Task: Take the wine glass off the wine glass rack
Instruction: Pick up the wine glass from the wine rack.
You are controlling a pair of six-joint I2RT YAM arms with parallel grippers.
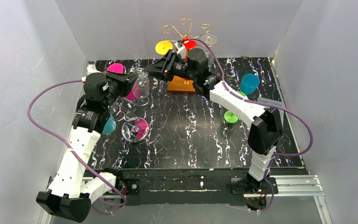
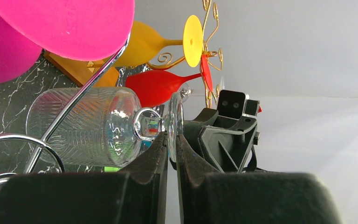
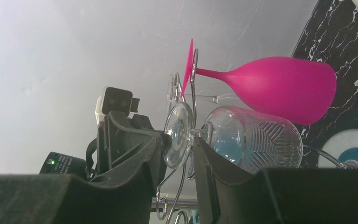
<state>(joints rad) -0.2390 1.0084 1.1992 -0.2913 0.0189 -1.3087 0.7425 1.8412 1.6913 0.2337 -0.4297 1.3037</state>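
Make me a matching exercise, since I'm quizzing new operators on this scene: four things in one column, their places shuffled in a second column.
Things
1. yellow wine glass
2. pink wine glass
3. clear wine glass
4. teal cup

Places
A. standing on the table, on the right side
B. hanging on the gold wire rack
C. foot in the left gripper
D. hanging on the chrome rack, no gripper on it

Pairs: 1-B, 2-D, 3-C, 4-A
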